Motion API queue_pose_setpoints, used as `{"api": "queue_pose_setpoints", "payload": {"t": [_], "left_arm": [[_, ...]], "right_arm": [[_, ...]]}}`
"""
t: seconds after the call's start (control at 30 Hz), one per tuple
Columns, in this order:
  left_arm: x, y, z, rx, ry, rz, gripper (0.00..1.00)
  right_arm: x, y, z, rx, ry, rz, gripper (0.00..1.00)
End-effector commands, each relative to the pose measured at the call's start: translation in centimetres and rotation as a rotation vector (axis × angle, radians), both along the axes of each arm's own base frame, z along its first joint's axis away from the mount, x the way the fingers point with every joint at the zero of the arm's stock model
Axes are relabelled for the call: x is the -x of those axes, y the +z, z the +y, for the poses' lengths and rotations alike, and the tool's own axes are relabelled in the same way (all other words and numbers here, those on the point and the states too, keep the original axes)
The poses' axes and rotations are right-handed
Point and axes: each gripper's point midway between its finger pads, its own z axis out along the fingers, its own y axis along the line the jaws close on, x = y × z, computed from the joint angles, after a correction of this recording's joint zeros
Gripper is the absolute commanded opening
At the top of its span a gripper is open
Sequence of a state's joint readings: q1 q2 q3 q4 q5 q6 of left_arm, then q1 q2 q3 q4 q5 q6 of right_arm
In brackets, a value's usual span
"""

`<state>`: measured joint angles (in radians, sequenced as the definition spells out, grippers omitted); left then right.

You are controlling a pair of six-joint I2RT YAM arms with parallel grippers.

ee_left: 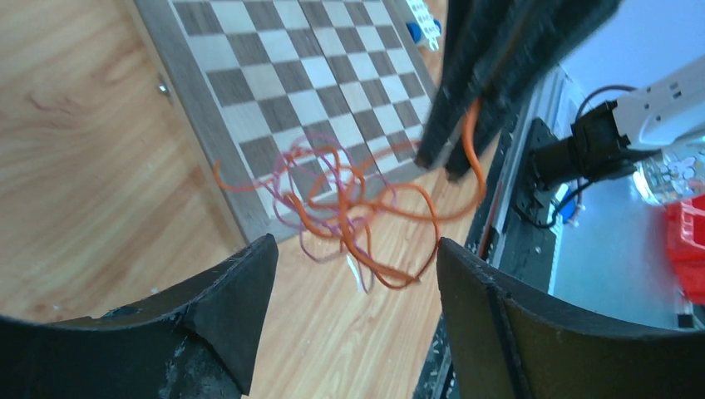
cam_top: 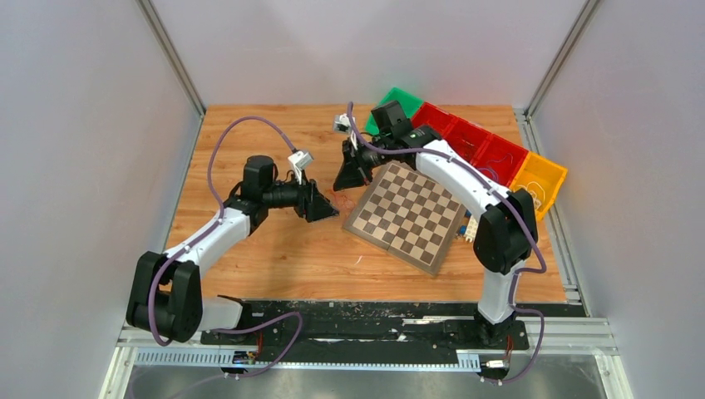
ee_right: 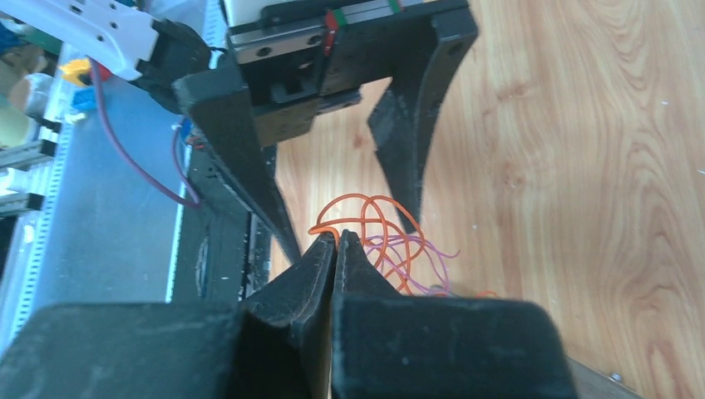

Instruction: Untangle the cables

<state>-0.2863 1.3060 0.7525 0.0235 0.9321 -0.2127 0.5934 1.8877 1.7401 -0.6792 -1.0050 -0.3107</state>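
The cables (ee_left: pixel 349 208) are a small loose knot of thin orange and purple wires, hanging well above the wood at the chessboard's corner. In the top view the cables (cam_top: pixel 337 199) show only faintly between the two grippers. My right gripper (ee_right: pixel 337 237) is shut, with an orange strand pinched at its tips, and it comes down from the upper right in the left wrist view (ee_left: pixel 449 166). My left gripper (ee_left: pixel 353 249) is open, its fingertips on either side of the knot. Orange loops lie between its jaws.
A chessboard (cam_top: pixel 407 216) lies tilted on the wooden table, right of the grippers. Green (cam_top: pixel 401 96), red (cam_top: pixel 478 141) and yellow (cam_top: pixel 540 179) bins stand along the back right. Small blue and white pieces (cam_top: pixel 467 229) sit by the board's right edge.
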Motion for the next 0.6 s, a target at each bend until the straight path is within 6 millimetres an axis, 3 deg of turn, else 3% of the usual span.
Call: {"api": "queue_pose_setpoints", "payload": {"t": [0.0, 0.07, 0.1, 0.17, 0.23, 0.4, 0.57], "left_arm": [[-2.2, 3.6, -0.5, 0.067, 0.060, -0.122, 0.76], [-2.3, 3.7, -0.7, 0.083, 0.063, -0.110, 0.65], [-2.3, 3.4, -0.7, 0.081, 0.066, -0.100, 0.53], [-2.0, 2.3, -0.5, 0.056, 0.067, -0.062, 0.35], [-1.4, 0.9, 0.1, 0.010, 0.056, -0.050, 0.25], [-0.1, -2.7, 2.8, -0.067, 0.060, -0.025, 0.19], [-0.4, -5.2, 6.0, -0.118, 0.116, 0.072, 0.10]], "right_arm": [[1.7, 4.4, 1.7, -0.117, 0.062, 0.018, 0.00], [1.7, 5.6, 2.0, -0.145, 0.061, 0.010, 0.00], [1.5, 6.6, 2.2, -0.164, 0.056, -0.008, 0.00], [0.7, 9.0, 2.0, -0.199, 0.033, -0.057, 0.00], [-0.7, 11.7, 1.3, -0.236, -0.020, -0.106, 0.00], [-4.6, 19.1, -1.9, -0.370, -0.191, -0.194, 0.00], [-6.7, 23.8, -4.5, -0.464, -0.307, -0.281, 0.00]]}}
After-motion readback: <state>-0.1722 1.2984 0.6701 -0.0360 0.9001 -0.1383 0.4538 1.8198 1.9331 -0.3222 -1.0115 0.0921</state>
